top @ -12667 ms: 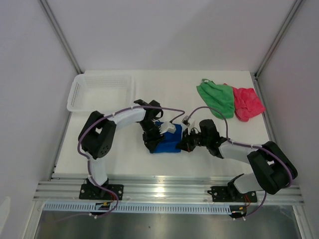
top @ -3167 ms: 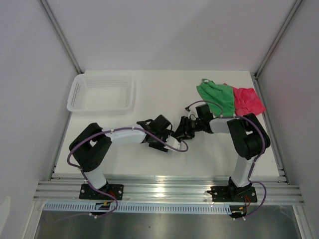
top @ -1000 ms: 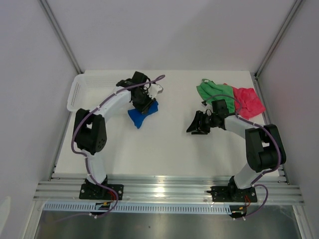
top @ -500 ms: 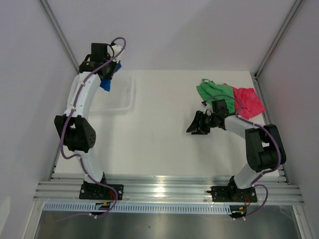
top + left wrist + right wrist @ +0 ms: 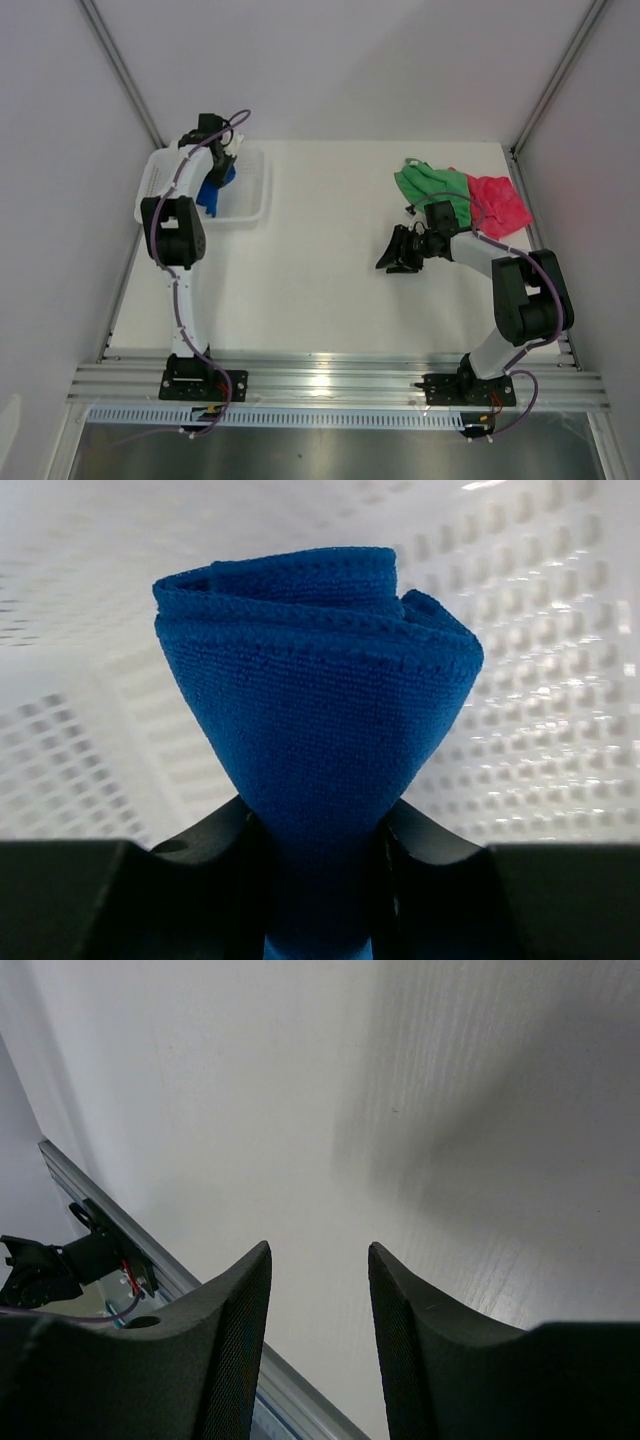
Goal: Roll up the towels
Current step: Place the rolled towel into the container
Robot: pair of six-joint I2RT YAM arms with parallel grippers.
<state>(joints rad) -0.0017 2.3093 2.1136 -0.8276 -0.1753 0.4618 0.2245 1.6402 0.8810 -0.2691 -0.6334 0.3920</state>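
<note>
The rolled royal blue towel (image 5: 213,183) is pinched between my left gripper's (image 5: 219,166) jaws, hanging inside the white mesh basket (image 5: 250,197) at the back left. From the left wrist the blue towel (image 5: 318,690) flares out in a coil above the black fingers (image 5: 215,845), with basket mesh all round it. A bright green towel (image 5: 434,192) and a pink-red towel (image 5: 497,205) lie crumpled side by side at the back right. My right gripper (image 5: 389,256) hovers over bare table just left of the green one, open, and nothing shows between its fingers (image 5: 232,1305).
The white table (image 5: 320,270) runs from the basket to the towels. Grey walls close in both sides, with a metal rail (image 5: 340,385) along the near edge. That rail (image 5: 120,1250) also shows in the right wrist view.
My left arm has carried the blue towel from the table up and back to the left, then lowered it into the basket. The right arm has moved a little to the right and opened its gripper.
</note>
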